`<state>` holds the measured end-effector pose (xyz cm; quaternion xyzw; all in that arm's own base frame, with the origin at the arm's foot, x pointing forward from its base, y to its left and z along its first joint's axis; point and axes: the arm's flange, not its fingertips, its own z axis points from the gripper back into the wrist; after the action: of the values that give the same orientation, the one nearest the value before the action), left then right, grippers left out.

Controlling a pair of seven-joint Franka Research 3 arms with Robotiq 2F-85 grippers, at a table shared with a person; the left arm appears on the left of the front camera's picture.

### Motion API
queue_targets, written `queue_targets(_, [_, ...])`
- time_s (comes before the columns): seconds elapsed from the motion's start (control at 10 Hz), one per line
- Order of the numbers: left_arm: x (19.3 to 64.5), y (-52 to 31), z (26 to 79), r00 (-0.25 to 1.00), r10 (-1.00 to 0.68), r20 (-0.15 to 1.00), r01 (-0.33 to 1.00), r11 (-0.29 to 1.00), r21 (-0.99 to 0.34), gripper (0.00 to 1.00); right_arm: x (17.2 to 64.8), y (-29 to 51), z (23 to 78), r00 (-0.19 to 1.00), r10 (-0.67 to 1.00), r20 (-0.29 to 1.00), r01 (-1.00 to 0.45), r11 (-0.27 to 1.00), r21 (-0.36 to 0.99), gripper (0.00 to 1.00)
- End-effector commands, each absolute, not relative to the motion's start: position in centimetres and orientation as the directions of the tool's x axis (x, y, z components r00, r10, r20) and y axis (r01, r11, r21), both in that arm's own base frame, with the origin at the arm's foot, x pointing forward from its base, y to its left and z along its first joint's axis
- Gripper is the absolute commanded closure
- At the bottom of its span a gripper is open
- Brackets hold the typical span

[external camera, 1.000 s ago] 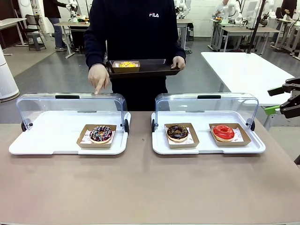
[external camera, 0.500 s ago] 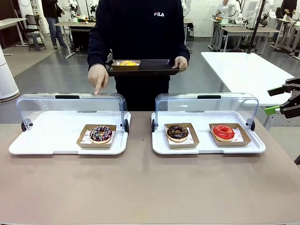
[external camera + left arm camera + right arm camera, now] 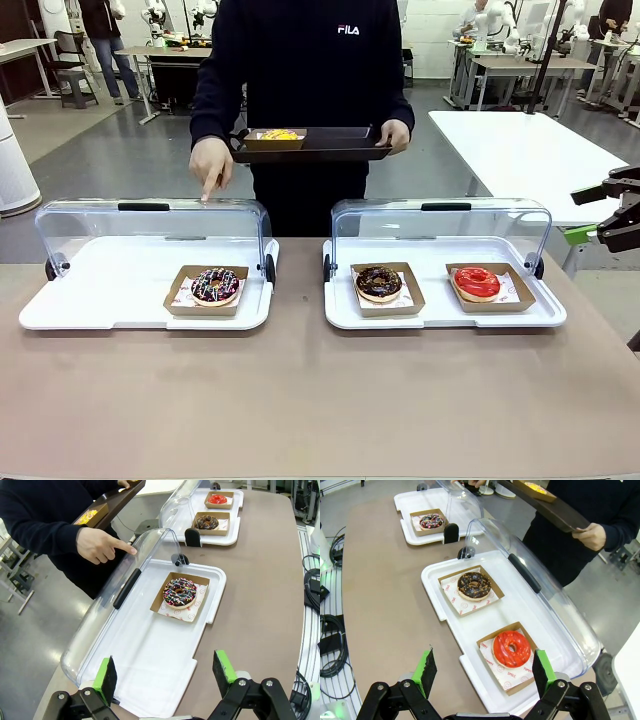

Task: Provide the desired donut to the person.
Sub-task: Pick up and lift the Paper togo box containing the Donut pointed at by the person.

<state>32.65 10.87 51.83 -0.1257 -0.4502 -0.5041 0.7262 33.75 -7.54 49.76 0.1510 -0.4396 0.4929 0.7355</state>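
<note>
Both grippers are spread wide, holding nothing and touching nothing. The left gripper (image 3: 165,672) hangs with its green pads (image 3: 106,676) far apart above the left end of the left white tray (image 3: 150,680). The right gripper (image 3: 483,672) is opened just as far, up off the right end of the right white tray (image 3: 432,587), to the right of the red-glazed donut (image 3: 511,648).

The sprinkled donut (image 3: 215,285) – chocolate icing with coloured sprinkles – lies flat, hole up, in a brown card box (image 3: 180,300). It sits toward the right end of the left tray, close to that tray's near edge. It is round, so it favours no direction; its box sits square to the tray's edges. The clear lid (image 3: 150,222) stands swung up along the tray's far edge.

At the table's (image 3: 300,400) far edge stands the person (image 3: 300,70). The pointing hand (image 3: 210,165) aims its index finger downward, the tip just above the lid's top, behind the sprinkled donut. The other hand (image 3: 396,134) carries a black serving tray (image 3: 340,148) – level, with a yellow-topped donut (image 3: 277,135) in a box at one end.

On the right tray a chocolate donut (image 3: 378,282) lies near the left end, and the red-glazed one lies toward the right end.
</note>
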Motion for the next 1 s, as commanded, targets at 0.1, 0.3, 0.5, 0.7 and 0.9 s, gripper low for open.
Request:
queue_targets(0.1, [32.6, 10.9, 51.9, 0.084, -0.618, 0.782, 0.842, 0.464, 0.276, 0.0, 34.1, -7.5, 49.5, 0.104, 0.571, 0.814, -0.861, 0.462, -0.214, 0.0])
queue_targets(0.3, [33.6, 9.0, 51.9, 0.06, -0.676, 0.735, 0.849, 0.422, 0.318, 0.0, 34.1, -7.5, 49.5, 0.104, 0.571, 0.814, -0.861, 0.462, -0.214, 0.0])
queue_targets(0.5, [36.3, 4.5, 52.0, -0.005, -0.785, 0.62, 0.862, 0.311, 0.401, 0.0, 34.1, -7.5, 49.5, 0.104, 0.571, 0.814, -0.861, 0.462, -0.214, 0.0])
queue_targets(0.7, [40.4, -1.1, 50.3, -0.069, -0.875, 0.48, 0.898, 0.155, 0.411, 0.0, 34.1, -7.5, 49.5, 0.104, 0.571, 0.814, -0.861, 0.462, -0.214, 0.0])
queue_targets(0.9, [43.9, -5.4, 47.0, -0.115, -0.923, 0.366, 0.929, 0.03, 0.368, 0.0, 34.1, -7.5, 49.5, 0.104, 0.571, 0.814, -0.861, 0.462, -0.214, 0.0])
